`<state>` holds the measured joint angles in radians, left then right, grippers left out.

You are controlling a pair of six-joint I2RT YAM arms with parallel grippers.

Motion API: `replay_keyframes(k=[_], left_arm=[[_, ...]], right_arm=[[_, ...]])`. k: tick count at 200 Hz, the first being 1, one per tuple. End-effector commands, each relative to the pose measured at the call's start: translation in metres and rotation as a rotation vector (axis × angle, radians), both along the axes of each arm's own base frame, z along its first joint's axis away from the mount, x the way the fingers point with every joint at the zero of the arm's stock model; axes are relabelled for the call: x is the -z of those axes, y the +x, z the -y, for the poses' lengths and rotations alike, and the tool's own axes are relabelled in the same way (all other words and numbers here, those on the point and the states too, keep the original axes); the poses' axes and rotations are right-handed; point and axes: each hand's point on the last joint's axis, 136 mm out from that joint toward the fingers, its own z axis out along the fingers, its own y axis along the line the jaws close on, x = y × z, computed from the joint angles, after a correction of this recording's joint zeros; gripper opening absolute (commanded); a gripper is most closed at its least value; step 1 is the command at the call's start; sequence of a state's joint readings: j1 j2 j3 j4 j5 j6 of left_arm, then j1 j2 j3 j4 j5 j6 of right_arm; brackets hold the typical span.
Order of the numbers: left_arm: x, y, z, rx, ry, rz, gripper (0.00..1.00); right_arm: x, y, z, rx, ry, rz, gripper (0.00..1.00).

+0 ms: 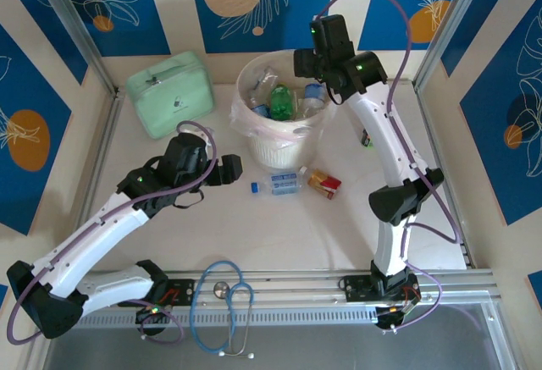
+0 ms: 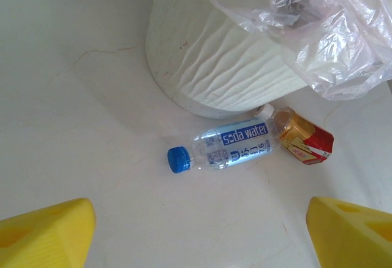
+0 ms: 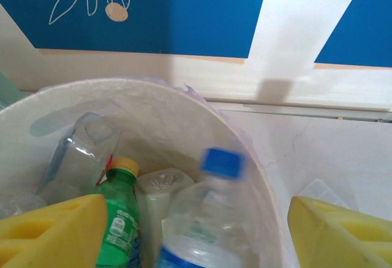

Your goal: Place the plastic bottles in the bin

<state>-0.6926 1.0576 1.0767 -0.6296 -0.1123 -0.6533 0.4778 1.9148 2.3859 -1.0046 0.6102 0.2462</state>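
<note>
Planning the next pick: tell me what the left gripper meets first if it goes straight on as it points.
Most likely the soda water bottle lying on the table, roughly centred ahead of the open left gripper; the bin stands just behind it. Depth is uncertain.

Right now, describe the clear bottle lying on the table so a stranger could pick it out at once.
Find the round cream-white bin at the back of the table. Two bottles lie just in front of it. Yours is the clear bottle with blue cap and label, left of the red-and-yellow bottle.
</note>
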Motion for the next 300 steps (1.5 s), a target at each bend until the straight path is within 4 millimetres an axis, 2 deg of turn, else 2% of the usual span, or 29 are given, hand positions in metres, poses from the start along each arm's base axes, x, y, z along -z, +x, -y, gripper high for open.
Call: replay_keyframes(k=[1, 35, 66, 103, 136, 159, 180, 204, 220, 233, 247, 300], left_arm=[[-0.013, -0.002, 0.0, 0.009, -0.004, 0.027, 0.89], [-0.01, -0.004, -0.002, 0.011, -0.001, 0.029, 0.89], [0.002, -0.005, -0.004, 0.014, 0.017, 0.023, 0.89], [0.025, -0.007, -0.004, 0.004, 0.002, -0.002, 0.88], [0.048, -0.005, 0.011, 0.033, -0.06, -0.007, 0.84], [0.071, 0.0, 0.023, 0.066, -0.079, -0.021, 0.83], [0.092, 0.004, 0.036, 0.074, -0.145, -0.07, 0.81], [0.105, 0.008, 0.045, 0.032, -0.248, -0.115, 0.78], [0.108, 0.008, 0.044, 0.006, -0.28, -0.131, 0.77], [0.108, 0.006, 0.039, -0.016, -0.274, -0.143, 0.77], [0.107, 0.004, 0.031, -0.043, -0.251, -0.154, 0.77], [0.096, -0.013, 0.0, -0.137, -0.236, -0.189, 0.77]], right_arm=[[-0.029, -0.011, 0.011, 0.028, 0.017, 0.062, 0.79], [-0.04, -0.027, 0.016, 0.029, 0.068, 0.072, 0.76], [-0.048, -0.057, 0.023, 0.027, 0.145, 0.065, 0.74], [-0.028, -0.105, 0.046, 0.045, 0.268, -0.001, 0.74], [0.007, -0.15, 0.07, 0.075, 0.35, -0.075, 0.74], [0.037, -0.178, 0.073, 0.061, 0.379, -0.132, 0.75], [0.079, -0.197, 0.075, 0.08, 0.421, -0.22, 0.76], [0.14, -0.211, 0.073, 0.103, 0.49, -0.373, 0.78], [0.175, -0.212, 0.068, 0.073, 0.537, -0.453, 0.84], [0.204, -0.208, 0.072, 0.096, 0.526, -0.519, 0.85], [0.227, -0.204, 0.076, 0.118, 0.506, -0.56, 0.85], [0.256, -0.173, 0.086, 0.171, 0.523, -0.515, 0.91]])
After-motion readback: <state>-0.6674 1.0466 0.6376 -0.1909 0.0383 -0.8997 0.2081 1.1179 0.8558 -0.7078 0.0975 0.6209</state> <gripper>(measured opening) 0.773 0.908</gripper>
